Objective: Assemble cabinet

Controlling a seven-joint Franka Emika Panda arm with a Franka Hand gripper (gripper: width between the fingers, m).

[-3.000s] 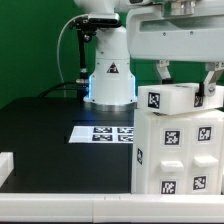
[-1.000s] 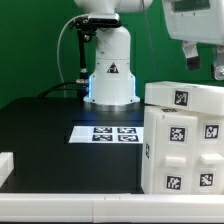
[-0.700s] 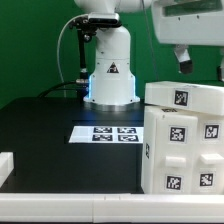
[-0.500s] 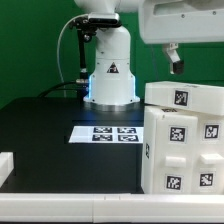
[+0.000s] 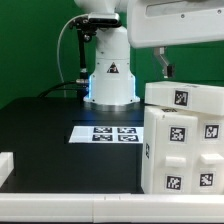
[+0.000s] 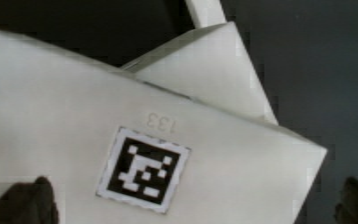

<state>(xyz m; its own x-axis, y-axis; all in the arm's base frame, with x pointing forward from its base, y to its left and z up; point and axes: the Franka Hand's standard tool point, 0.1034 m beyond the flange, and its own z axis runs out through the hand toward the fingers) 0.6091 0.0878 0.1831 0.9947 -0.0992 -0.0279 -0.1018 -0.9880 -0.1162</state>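
The white cabinet (image 5: 185,140) stands at the exterior view's right on the black table, with black-and-white tags on its front and a top panel (image 5: 185,96) lying on it. My gripper (image 6: 190,205) hangs above the cabinet's top, clear of it. One dark finger (image 5: 163,66) shows under the white hand; the other is hidden in the exterior view. In the wrist view the two fingertips (image 6: 25,200) stand far apart with nothing between them, and a tagged white cabinet face (image 6: 149,165) lies below. The gripper is open and empty.
The marker board (image 5: 103,133) lies flat on the table's middle. The robot's white base (image 5: 110,75) with a triangle sticker stands behind it. A small white part (image 5: 5,165) sits at the exterior view's left edge.
Three seconds ago the gripper was down at the cabinet's top panel. It has since risen. The panel stays on the cabinet.
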